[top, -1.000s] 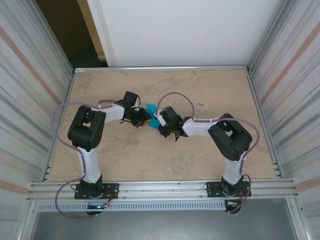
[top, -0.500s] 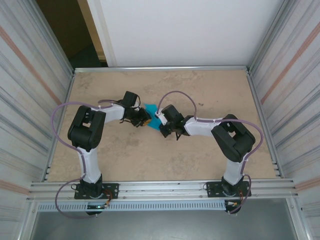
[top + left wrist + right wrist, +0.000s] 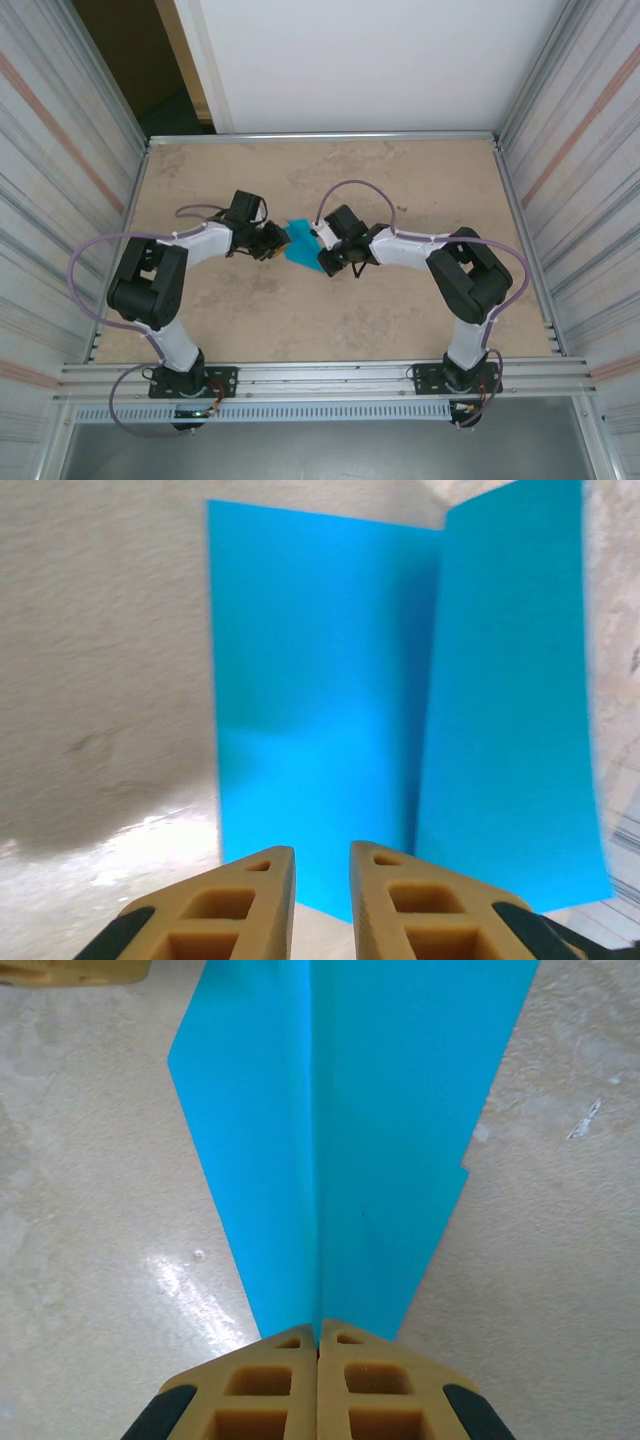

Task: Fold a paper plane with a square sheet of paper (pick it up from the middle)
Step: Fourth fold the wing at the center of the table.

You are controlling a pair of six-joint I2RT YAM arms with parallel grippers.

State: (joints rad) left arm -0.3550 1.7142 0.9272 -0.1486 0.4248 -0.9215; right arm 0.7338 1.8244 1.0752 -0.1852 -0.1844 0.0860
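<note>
The square sheet of paper (image 3: 297, 241) is teal-blue and creased down its middle, with both halves sloping away from the ridge (image 3: 340, 1110). My right gripper (image 3: 317, 1328) is shut on the near end of that centre crease, just right of the sheet in the top view (image 3: 323, 250). The left gripper (image 3: 322, 855) stands slightly open just short of the sheet's near edge (image 3: 400, 700), with nothing between its fingers. From above, the left gripper (image 3: 271, 243) sits at the sheet's left side. One left fingertip (image 3: 70, 970) pokes into the right wrist view's upper left corner.
The sandy tabletop (image 3: 400, 180) is walled by corrugated metal panels on the left (image 3: 60, 200) and right (image 3: 590, 200). An aluminium rail (image 3: 320, 378) runs along the near edge by both arm bases. A white panel (image 3: 360, 60) stands behind.
The right gripper has closed on the crease. The left arm has swung its elbow out left and its gripper has drawn back a little from the sheet, jaws slightly wider.
</note>
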